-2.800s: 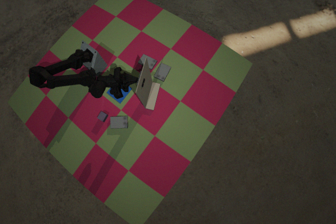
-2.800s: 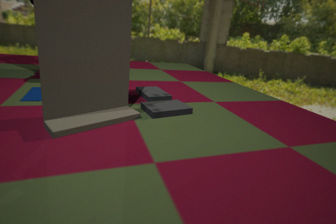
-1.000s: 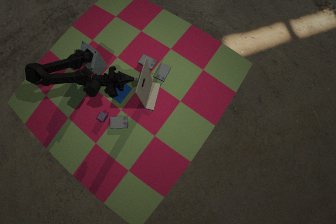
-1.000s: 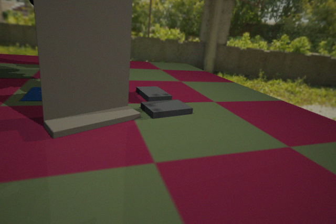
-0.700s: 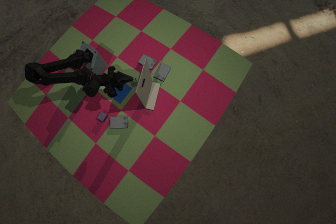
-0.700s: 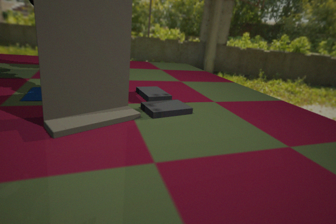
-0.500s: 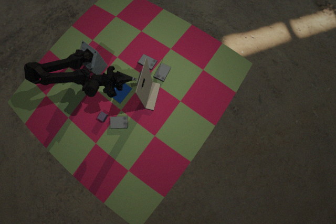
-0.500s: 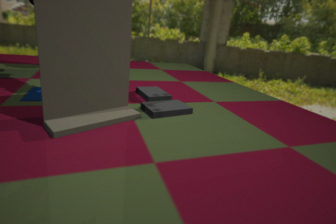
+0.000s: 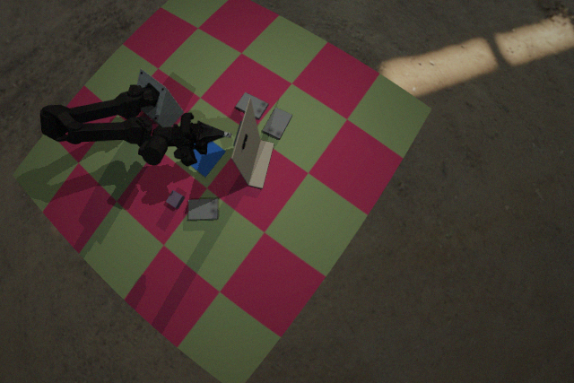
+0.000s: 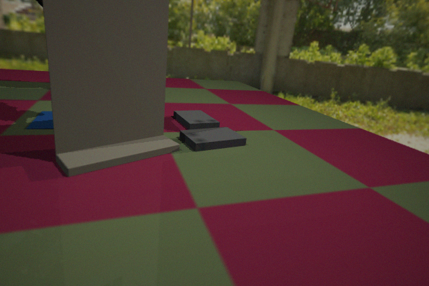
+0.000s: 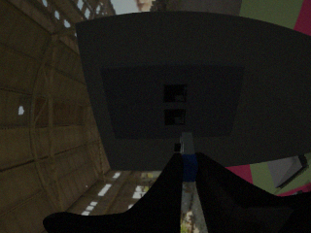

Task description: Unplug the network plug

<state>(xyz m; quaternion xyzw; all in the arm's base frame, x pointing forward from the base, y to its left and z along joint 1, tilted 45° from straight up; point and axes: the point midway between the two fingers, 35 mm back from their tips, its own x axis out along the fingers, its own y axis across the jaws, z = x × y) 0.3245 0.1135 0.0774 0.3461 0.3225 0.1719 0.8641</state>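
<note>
The plug [image 9: 227, 134] [image 11: 188, 142] is pale with a blue part near my fingertips. My gripper [image 9: 222, 134] [image 11: 187, 159] is shut on the plug, which sticks out ahead of the fingertips. In the top view a gap shows between the plug's tip and the upright panel [image 9: 246, 156] [image 10: 107, 51] [image 11: 267, 97], so the plug is out of the socket. The wrist view shows two dark sockets [image 11: 175, 93] [image 11: 175, 116] and a smaller dark opening beside the plug. The marked blue square [image 9: 211, 159] [image 10: 42, 120] lies below the gripper, partly hidden by it. The tab cannot be made out.
Two grey flat blocks [image 9: 250, 105] [image 9: 277, 122] [image 10: 196, 118] [image 10: 212, 138] lie beside the panel. Another grey block [image 9: 203, 208] and a small purplish block [image 9: 174, 199] lie on the square's other side. A tilted grey plate [image 9: 169, 105] stands beside the arm.
</note>
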